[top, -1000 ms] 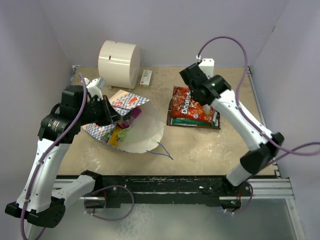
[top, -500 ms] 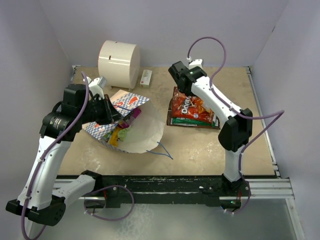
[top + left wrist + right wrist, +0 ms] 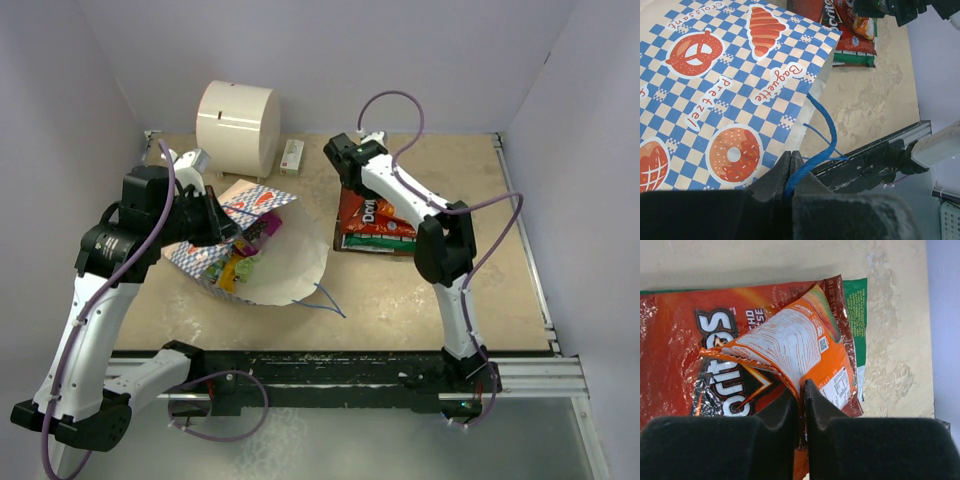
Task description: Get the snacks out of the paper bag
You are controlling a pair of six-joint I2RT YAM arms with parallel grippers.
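Orange-laden, swinging leftward: pinching the orange packet (image 3: 790, 347) in the right gripper (image 3: 799, 390) above the red-orange packet (image 3: 685, 340), readying a likely drop; clamping the cord handle (image 3: 824, 130) of the paper bag (image 3: 725, 90) in the left gripper (image 3: 791, 165) beside remaining snacks (image 3: 238, 265).

snacks (image 3: 376, 222) right of paper bag (image 3: 290, 265), some seemingly inside.

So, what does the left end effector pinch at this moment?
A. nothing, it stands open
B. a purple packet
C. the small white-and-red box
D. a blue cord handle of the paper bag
D: in the left wrist view the left end effector is shut on the blue cord handle, which leads up to the edge of the checkered paper bag.
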